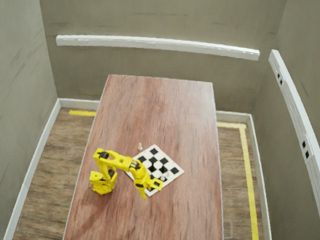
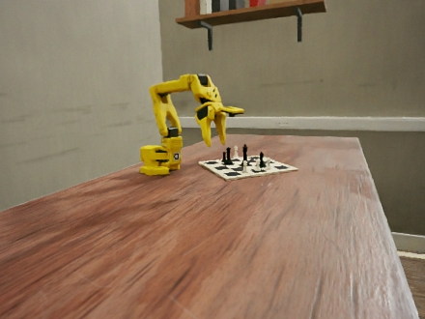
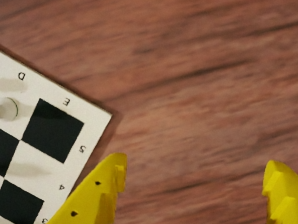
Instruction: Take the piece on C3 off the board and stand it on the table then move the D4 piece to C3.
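Observation:
The small chessboard (image 1: 156, 168) lies on the wooden table in front of the arm's base; it also shows in the exterior view (image 2: 247, 168). Several black and white pieces stand on it, such as a tall black one (image 2: 244, 152). A small white piece (image 1: 140, 146) stands upright on the table just beyond the board's far left corner. My gripper (image 1: 150, 187) hangs just off the board's near corner, higher than the pieces (image 2: 217, 135). In the wrist view its fingers stand apart over bare wood with nothing between them; one board corner (image 3: 40, 149) lies at the left.
The arm's yellow base (image 1: 103, 182) sits near the table's left edge. The table's left edge runs close beside the base. A wall shelf (image 2: 251, 12) hangs far behind.

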{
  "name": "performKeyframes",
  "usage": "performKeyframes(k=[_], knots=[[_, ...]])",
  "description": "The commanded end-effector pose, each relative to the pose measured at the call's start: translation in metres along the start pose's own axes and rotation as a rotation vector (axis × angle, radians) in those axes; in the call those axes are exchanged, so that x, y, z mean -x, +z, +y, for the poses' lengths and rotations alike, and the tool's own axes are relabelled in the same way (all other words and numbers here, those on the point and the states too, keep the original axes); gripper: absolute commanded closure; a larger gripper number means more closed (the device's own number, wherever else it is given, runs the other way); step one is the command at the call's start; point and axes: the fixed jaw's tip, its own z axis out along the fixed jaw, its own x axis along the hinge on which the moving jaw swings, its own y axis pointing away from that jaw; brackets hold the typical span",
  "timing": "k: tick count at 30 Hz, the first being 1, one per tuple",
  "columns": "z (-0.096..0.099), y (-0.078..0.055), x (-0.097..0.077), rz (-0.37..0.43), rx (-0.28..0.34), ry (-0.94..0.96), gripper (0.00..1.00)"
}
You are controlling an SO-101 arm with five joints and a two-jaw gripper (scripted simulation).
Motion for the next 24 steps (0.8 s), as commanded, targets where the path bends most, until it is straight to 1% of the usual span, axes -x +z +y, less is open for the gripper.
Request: performKeyframes(k=[1,6,10,12,15,18,24], knots=[[-0.041,-0.003,-0.002,0.030,-0.069,0.159,0.67],[-0.077,-0.009,-0.015,0.066,-0.130,0.332,0.64],[-0.096,-0.014,-0.025,0.085,-0.162,0.430,0.62],[-0.096,-0.014,-0.025,0.085,-0.162,0.430,0.62],[-0.104,-0.016,-0.030,0.094,-0.176,0.476,0.61],[-0.109,-0.017,-0.033,0.099,-0.183,0.501,0.60],[-0.110,-0.018,-0.034,0.101,-0.186,0.510,0.60]])
